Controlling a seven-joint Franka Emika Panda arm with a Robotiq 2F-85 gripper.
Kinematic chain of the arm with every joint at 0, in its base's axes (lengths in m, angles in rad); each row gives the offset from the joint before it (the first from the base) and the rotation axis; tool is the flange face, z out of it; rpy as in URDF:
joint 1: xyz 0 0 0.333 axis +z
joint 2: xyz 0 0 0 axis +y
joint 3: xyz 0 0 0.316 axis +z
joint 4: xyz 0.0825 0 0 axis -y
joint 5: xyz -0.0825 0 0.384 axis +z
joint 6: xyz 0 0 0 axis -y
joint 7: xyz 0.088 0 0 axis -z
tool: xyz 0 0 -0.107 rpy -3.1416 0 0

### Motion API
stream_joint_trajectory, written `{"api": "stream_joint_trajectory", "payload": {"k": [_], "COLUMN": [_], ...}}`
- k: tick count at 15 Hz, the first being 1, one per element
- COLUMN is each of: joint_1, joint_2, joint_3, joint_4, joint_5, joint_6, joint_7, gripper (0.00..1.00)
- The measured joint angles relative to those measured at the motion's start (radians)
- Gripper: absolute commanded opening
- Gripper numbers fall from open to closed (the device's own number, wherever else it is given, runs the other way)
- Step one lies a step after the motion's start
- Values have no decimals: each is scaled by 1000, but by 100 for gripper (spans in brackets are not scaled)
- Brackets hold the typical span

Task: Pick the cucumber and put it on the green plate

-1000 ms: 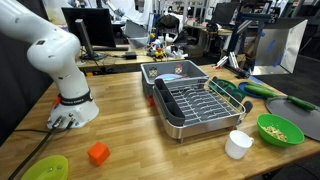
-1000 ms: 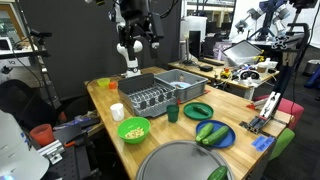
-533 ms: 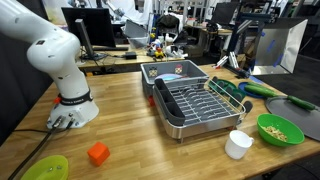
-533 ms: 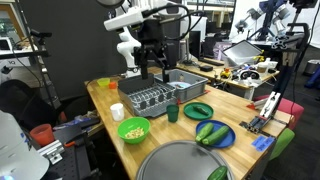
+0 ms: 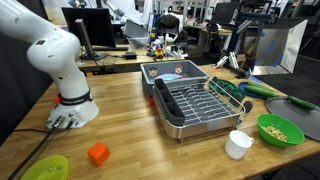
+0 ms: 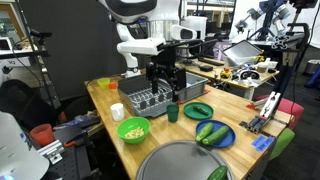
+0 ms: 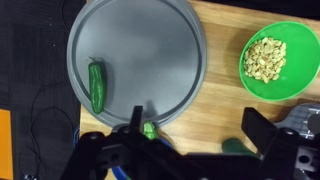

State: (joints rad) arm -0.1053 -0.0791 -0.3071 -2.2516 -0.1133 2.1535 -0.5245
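Observation:
The dark green cucumber (image 6: 215, 134) lies on a blue plate (image 6: 228, 141) right of the dish rack (image 6: 150, 97); it also shows in an exterior view (image 5: 263, 89). The green plate (image 6: 198, 110) sits between the rack and the blue plate and holds nothing. My gripper (image 6: 166, 88) hangs open and empty over the rack's right end, short of the green plate. In the wrist view the open fingers (image 7: 195, 135) frame bare wood and a dark green rounded thing (image 7: 236, 147) that I cannot identify.
A large grey round tray (image 7: 135, 45) holds a green pepper (image 7: 97, 87). A green bowl of nuts (image 7: 275, 58), a white cup (image 6: 118, 111) and a dark green cup (image 6: 172, 114) stand by the rack. A lime plate (image 5: 45, 168) and an orange block (image 5: 97, 153) lie near the robot base (image 5: 72, 108).
The arm has swung from the back of the table down and forward over the rack toward the plates. The gripper stays open. The objects have not moved.

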Motion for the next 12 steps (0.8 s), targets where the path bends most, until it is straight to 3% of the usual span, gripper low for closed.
{"api": "stream_joint_trajectory", "payload": {"k": [8,12], "joint_1": [-3,-24], "joint_2": [1,59], "joint_3": [5,4], "joint_4": [1,0], "joint_5": [5,69], "joint_6": [0,32], "joint_7": [0,-7], "gripper": [100,100]}}
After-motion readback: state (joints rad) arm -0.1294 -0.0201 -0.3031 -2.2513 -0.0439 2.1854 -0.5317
